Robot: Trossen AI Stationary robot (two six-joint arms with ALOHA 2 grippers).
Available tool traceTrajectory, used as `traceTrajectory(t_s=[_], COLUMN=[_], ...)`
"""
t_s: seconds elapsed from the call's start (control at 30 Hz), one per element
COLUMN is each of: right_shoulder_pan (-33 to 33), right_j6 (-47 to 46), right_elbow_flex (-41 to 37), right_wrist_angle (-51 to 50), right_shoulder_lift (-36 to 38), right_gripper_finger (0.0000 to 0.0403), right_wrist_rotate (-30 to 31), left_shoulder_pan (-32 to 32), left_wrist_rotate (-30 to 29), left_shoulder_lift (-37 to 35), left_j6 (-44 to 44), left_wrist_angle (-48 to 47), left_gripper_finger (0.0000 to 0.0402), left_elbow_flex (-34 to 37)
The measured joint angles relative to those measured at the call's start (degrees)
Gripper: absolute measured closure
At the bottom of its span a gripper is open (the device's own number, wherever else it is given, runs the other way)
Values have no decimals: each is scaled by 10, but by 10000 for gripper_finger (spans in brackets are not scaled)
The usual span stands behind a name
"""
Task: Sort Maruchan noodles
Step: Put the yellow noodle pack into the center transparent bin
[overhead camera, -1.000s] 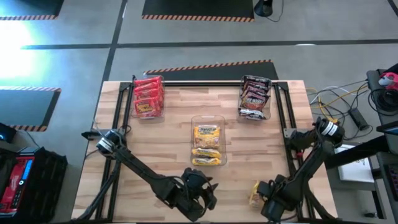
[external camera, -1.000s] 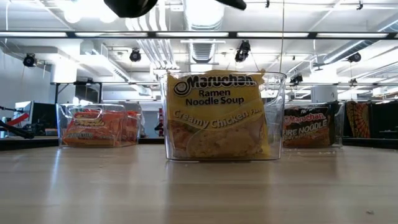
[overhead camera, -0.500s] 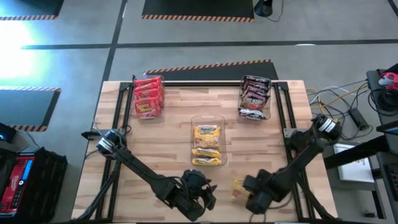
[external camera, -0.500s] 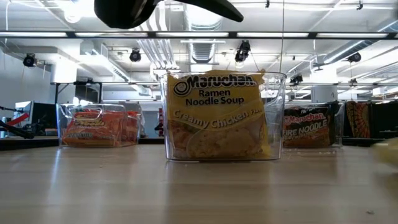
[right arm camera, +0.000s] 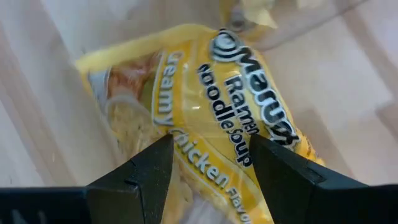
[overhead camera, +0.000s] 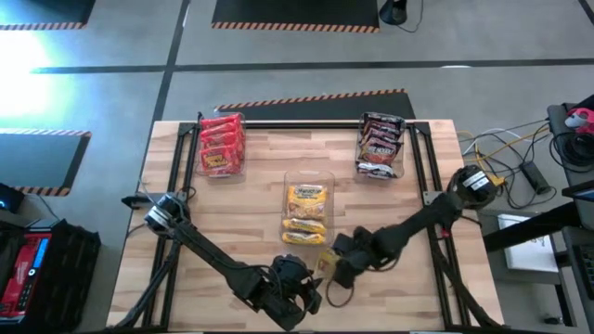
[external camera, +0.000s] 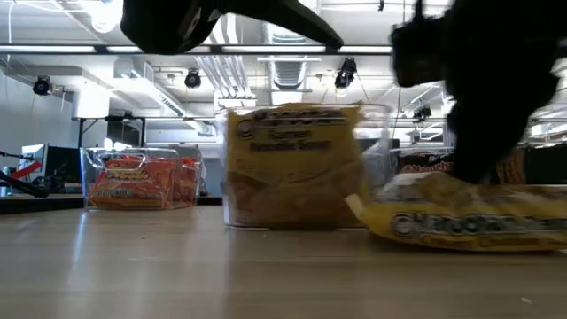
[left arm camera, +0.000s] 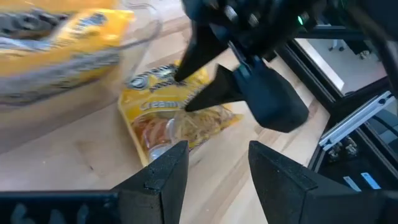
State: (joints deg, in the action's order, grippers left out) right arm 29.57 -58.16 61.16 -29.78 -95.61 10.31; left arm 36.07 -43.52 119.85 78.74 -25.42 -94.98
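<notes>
A yellow Maruchan packet [overhead camera: 324, 262] sits just in front of the middle clear bin [overhead camera: 308, 215], which holds more yellow packets. My right gripper [overhead camera: 338, 265] reaches in from the table's right and is part open on that packet [right arm camera: 205, 106]. In the low view the packet [external camera: 461, 217] lies flat and low, under the dark gripper. Red packets fill the far left bin [overhead camera: 221, 144] and dark packets fill the far right bin [overhead camera: 380, 144]. My left gripper [overhead camera: 295, 295] waits open at the near edge, close to the packet [left arm camera: 168, 115]. My right gripper has its two fingertips on top of the yellow packet, at the side where the print lines end [right arm camera: 208, 177]. It comes from above, slanting in from the table's right. The packet lies flat, printed face up. It touches the table.
The three clear bins stand on the wooden table [overhead camera: 251, 186], with bare wood between them. A black frame rail [overhead camera: 181, 167] runs along the left side and another along the right side. Cables and gear lie off the table's right edge [overhead camera: 520, 158].
My right gripper has travelled from the near right corner toward the table's left and a little toward the far edge, bringing the yellow packet with it up to the middle bin. That bin has shifted slightly leftward and turned a little.
</notes>
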Motion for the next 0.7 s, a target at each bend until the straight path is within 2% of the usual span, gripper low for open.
traceTrajectory(t_s=[0.23,0.43,0.57,0.7], right_shoulder_pan=[-25,-24,-21,-12], right_j6=[18,45,69,121], right_elbow_flex=[10,51,79,86], right_wrist_angle=[28,18,-18,-80], right_shoulder_lift=[-1,1,2,3], right_gripper_finger=[197,197,197,197], right_wrist_rotate=[-1,-8,-43,-103], left_shoulder_pan=[0,4,5,5], left_wrist_rotate=[-6,-4,1,6], left_shoulder_lift=[0,0,0,0], left_j6=[39,69,68,62], left_wrist_angle=[6,76,137,149], left_gripper_finger=[249,249,249,249], left_elbow_flex=[27,74,91,94])
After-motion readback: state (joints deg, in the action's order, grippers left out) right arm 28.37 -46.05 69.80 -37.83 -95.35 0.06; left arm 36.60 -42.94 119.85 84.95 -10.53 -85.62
